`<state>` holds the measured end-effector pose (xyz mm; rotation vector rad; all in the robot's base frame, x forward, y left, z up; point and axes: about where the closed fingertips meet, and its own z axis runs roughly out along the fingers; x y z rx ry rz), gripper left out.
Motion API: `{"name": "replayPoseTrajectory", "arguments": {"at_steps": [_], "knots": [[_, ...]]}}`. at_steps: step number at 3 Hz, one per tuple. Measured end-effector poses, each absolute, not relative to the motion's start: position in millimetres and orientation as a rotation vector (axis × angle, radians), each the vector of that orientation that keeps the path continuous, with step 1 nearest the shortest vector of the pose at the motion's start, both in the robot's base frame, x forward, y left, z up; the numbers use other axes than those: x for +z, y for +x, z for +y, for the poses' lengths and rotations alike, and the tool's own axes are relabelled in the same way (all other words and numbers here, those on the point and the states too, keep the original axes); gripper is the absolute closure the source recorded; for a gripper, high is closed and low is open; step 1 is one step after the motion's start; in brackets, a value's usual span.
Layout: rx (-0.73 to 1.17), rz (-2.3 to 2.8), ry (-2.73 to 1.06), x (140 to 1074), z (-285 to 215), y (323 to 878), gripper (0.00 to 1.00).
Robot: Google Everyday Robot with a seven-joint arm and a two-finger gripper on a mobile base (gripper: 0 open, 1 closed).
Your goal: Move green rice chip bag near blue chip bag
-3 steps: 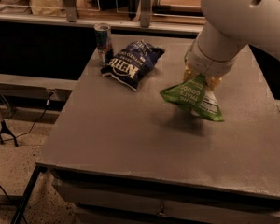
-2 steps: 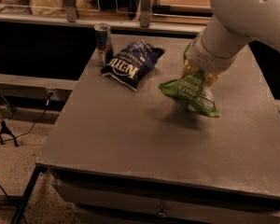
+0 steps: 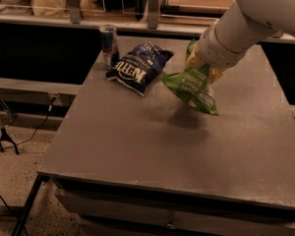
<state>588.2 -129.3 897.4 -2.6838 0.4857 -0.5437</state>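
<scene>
The green rice chip bag (image 3: pixel 191 90) hangs in the air above the grey table (image 3: pixel 137 146), tilted, its white label panel at the lower right. My gripper (image 3: pixel 200 65) is shut on the bag's top edge, under the white arm that reaches in from the upper right. The blue chip bag (image 3: pixel 139 67) with white "Kettle" lettering lies flat on the table at the back left. The green bag's left corner is a short gap to the right of the blue bag. The green bag's shadow falls on the table below it.
A slim blue-and-silver drink can (image 3: pixel 108 44) stands upright just left of the blue bag, near the table's back left corner. A shelf with metal posts (image 3: pixel 152 6) runs behind the table. A tripod foot (image 3: pixel 5 136) and cables lie on the floor at left.
My gripper has carried the green bag to the left, closer to the blue bag. The blue bag and can have not moved.
</scene>
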Motion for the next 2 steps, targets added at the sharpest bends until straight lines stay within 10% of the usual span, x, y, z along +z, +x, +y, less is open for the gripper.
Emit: {"name": "replayPoseTrajectory", "arguments": {"at_steps": [2], "knots": [[-0.507, 0.464, -2.647, 911.8, -124.6, 593.3, 1.0]]}}
